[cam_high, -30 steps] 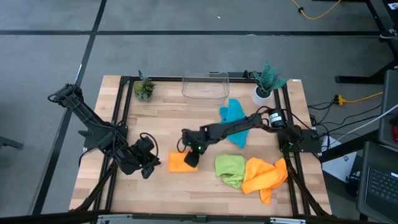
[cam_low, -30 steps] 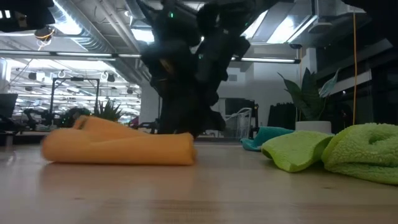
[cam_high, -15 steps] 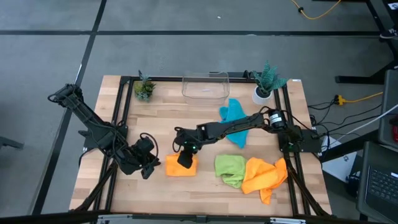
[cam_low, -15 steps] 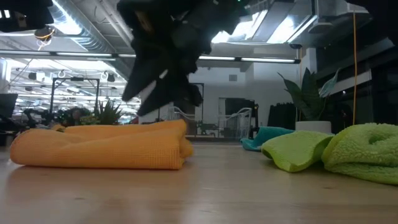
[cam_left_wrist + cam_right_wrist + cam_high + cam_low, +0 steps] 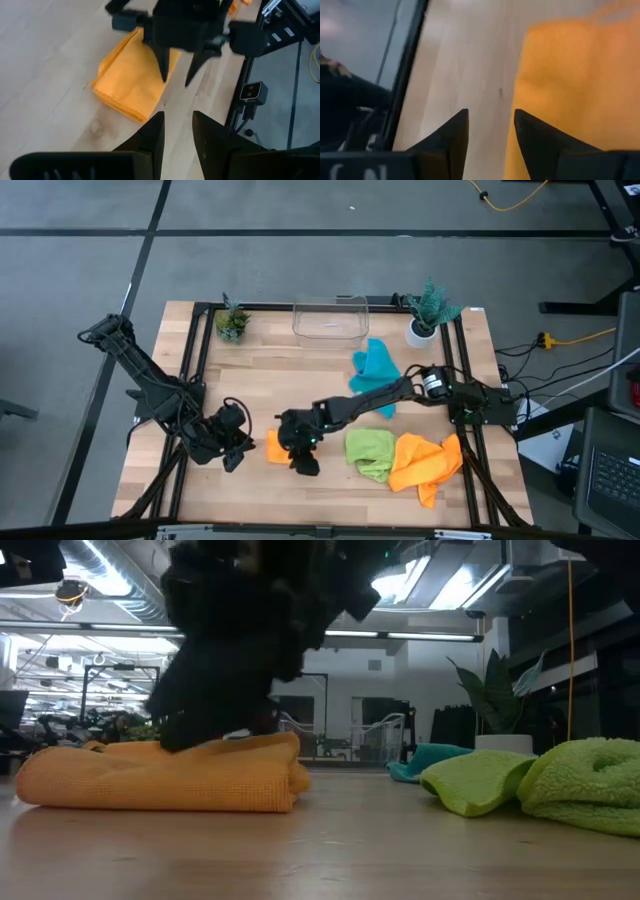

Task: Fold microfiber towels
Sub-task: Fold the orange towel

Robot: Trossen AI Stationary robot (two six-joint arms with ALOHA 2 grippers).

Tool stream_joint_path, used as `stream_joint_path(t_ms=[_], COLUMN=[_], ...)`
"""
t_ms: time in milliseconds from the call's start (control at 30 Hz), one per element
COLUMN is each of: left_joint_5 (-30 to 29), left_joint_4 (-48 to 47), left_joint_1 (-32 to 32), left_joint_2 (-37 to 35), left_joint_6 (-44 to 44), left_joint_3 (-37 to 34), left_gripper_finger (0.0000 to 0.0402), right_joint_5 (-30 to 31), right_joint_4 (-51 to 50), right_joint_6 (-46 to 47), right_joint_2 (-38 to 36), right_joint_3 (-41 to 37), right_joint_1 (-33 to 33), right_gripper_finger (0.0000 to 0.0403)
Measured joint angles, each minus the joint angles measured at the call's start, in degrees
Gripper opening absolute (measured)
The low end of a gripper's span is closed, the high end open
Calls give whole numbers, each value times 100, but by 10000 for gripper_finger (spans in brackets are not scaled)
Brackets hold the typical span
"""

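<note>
A folded orange towel (image 5: 272, 445) (image 5: 131, 80) lies flat on the table, near the front and left of the middle. My right gripper (image 5: 300, 460) (image 5: 176, 80) stands open over the towel's near edge, pointing down at a slant. The bare table shows between its fingers (image 5: 490, 112), with the towel beside one finger. My left gripper (image 5: 238, 452) (image 5: 175, 117) waits open just left of the towel, holding nothing. Crumpled green (image 5: 370, 452), orange (image 5: 425, 462) and teal (image 5: 375, 370) towels lie to the right. My right gripper has one fingertip (image 5: 163, 75) over the folded towel's near edge and the other over bare wood. I cannot tell whether it touches the cloth.
A clear bin (image 5: 330, 318) stands at the far edge, between two small potted plants (image 5: 232, 320) (image 5: 430, 305). Bare wood lies in front of the folded towel and across the far left of the table. The black frame rails (image 5: 195, 370) run along both sides.
My right gripper has swung toward the table's near edge and slightly left, across the folded orange towel, rolling as it went. The towel has stretched out toward the left edge and lies flatter than a second ago. It has kept still over the last half second.
</note>
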Motion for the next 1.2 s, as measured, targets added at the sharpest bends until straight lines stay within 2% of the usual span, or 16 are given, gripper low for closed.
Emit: stream_joint_path(t_ms=[100,267,500,600,733,900,1000,1133,1200], left_joint_5=[0,2,2,2,0,0,0,-14,-26], left_joint_4=[18,73,98,96,98,98,98,96,96], left_joint_1=[2,0,0,0,0,-27,-79,-161,-198], left_joint_2=[0,0,0,0,0,0,1,2,3], left_joint_6=[-1,-2,-4,-2,-4,-4,-7,-4,-7], left_joint_3=[0,0,0,0,0,0,0,0,0], left_gripper_finger=[92,92,92,92,92,92,92,92,92], right_joint_5=[-10,-161,-222,-3,959,2637,3369,4416,4677], right_joint_4=[424,438,929,1317,1801,1991,1991,2197,2438], right_joint_6=[-32,-89,589,945,1455,1804,1916,2523,2681], right_joint_2=[119,365,719,761,778,792,792,803,803], right_joint_3=[15,11,42,37,15,10,9,-5,-7], right_joint_1=[-9,-110,-142,-155,-213,-353,-365,-353,-354], right_gripper_finger=[161,161,161,161,161,161,161,162,162])
